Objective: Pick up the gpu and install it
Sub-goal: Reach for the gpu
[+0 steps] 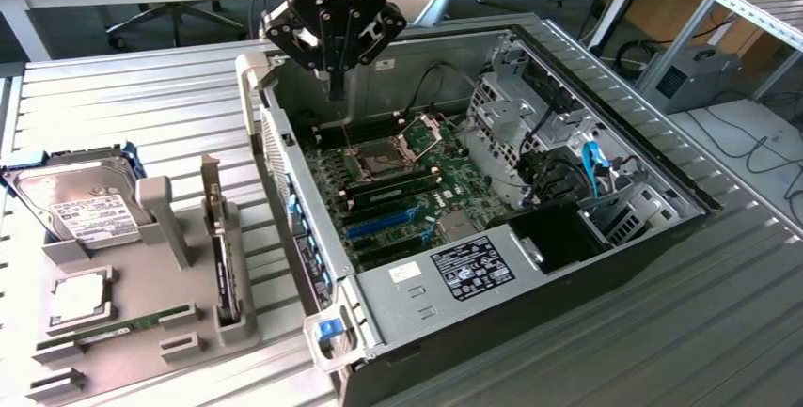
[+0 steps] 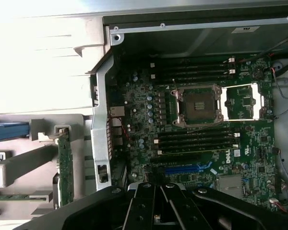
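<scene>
1. The gpu (image 1: 224, 266), a thin flat green card with a silver end bracket, is stood on edge in a slotted grey holder (image 1: 157, 266) on the ribbed metal tabletop (image 1: 150, 97).
2. The black fingers (image 1: 334, 83) are clenched on nothing, held up over the open computer case (image 1: 389, 308), above its green motherboard (image 1: 415, 191).

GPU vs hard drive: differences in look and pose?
The gpu stands on edge in a slot, thin profile showing; the hard drive leans tilted, broad face up. The gpu is a thin dark card with a metal bracket; the hard drive is a silver box with a white label. Both sit in the grey holder beside the computer case.
</scene>
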Controlling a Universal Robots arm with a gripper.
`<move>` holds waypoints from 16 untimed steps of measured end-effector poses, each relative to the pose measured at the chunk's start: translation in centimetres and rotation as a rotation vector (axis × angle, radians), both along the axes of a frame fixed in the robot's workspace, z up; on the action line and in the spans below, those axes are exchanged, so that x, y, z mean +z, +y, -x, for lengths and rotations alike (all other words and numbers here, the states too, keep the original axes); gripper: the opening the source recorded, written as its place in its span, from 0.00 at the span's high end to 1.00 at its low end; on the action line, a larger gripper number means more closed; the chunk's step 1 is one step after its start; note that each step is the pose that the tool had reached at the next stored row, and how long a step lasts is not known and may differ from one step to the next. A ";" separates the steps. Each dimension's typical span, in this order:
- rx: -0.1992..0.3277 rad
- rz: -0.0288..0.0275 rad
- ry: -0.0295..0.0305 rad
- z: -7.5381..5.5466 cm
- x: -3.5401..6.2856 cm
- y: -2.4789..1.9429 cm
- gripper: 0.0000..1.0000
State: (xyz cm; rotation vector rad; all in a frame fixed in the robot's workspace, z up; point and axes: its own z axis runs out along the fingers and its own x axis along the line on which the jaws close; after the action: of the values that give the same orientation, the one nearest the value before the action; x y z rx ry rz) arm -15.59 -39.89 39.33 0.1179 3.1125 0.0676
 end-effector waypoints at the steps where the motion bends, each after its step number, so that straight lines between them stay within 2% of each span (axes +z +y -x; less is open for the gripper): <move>1: 0.000 0.0000 0.0000 0.0 0.00 0.00 0.89; 16: 0.000 0.0000 0.0000 0.5 0.00 0.00 0.89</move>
State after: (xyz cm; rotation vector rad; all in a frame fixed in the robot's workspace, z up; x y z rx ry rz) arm -16.12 -39.89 39.33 0.1180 3.1125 0.0677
